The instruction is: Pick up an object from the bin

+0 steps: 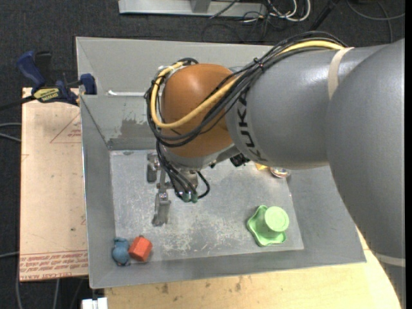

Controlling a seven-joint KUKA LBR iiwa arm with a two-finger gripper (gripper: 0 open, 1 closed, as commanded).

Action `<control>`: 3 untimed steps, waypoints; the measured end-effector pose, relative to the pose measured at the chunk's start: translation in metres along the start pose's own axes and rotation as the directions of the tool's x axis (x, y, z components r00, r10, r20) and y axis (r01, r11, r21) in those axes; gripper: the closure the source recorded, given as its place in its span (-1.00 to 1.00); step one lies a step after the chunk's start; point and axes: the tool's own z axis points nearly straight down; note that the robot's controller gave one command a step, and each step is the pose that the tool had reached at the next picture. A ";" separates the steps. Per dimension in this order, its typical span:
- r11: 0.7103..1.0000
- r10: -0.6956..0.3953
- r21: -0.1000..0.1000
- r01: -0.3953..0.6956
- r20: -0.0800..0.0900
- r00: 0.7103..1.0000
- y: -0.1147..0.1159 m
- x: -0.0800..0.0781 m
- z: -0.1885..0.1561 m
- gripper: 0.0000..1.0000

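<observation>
Taking the bin (206,240) as a clock face with twelve at its far wall, the nearest things sit at about seven o'clock, close to the near wall. These are a small orange block (140,248) and a blue lump (120,253), touching each other, the lump on the block's nine o'clock side. At about four o'clock, well apart from that pair, lies a lime-green piece (268,225) with a round cap on a flared base.

Farther in, the hand (159,216) points down over bare, scuffed floor left of the bin's middle. The orange block and blue lump are the things nearest to it, at its seven o'clock, and it touches neither. Whether the hand is wide or narrow I cannot tell from this angle.

Above the hand sits the wrist's rounded orange cover (193,105), looped with black and yellow cables (193,118). The grey arm (322,108) runs off toward three o'clock. Under the arm's edge, at about two o'clock, a pale thing (278,170) peeks out, perhaps something small and round, too hidden to name.
</observation>
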 end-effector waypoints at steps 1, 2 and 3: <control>0.993 -0.120 0.001 0.120 0.000 0.993 0.003 0.057 0.081 -1.00; 0.988 -0.157 -0.002 0.157 0.020 0.987 0.040 0.054 0.105 -1.00; 0.988 -0.153 -0.001 0.153 0.008 0.988 0.038 0.057 0.106 1.00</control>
